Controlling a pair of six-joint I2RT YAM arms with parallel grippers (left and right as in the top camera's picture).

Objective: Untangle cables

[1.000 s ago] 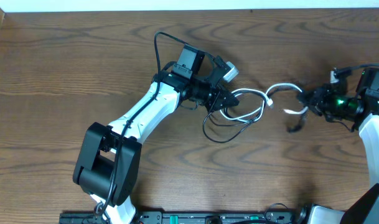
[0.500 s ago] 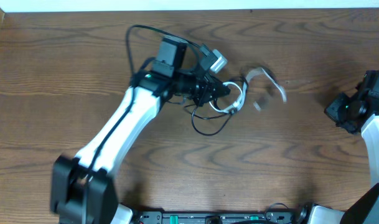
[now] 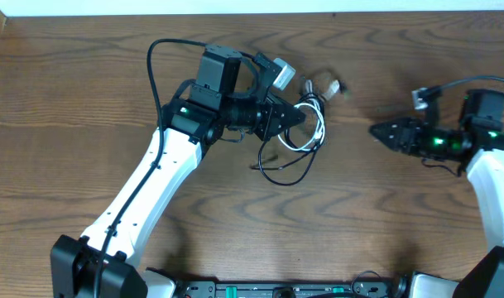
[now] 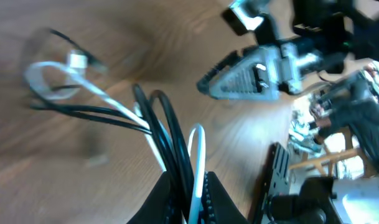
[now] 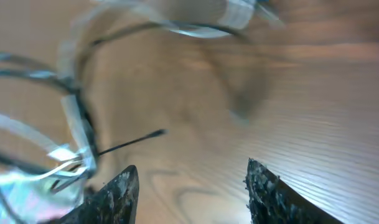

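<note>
The left arm slants up from the near left corner to mid brown wooden surface (image 3: 69, 99). Its pincer (image 3: 295, 118) is clenched on the thin black flexible cord (image 4: 172, 134) and the thin white flexible cord (image 4: 197, 155), whose loops trail beside it. The right pincer (image 3: 377, 130), spread and empty, points left. Half a second ago it sat back by the right edge. Bare wood separates the two pincers.

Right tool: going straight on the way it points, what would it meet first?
Probably the cables, black and white loops held in the left tool, with only table between. Height is unclear, so the right tool might pass over them.
</note>
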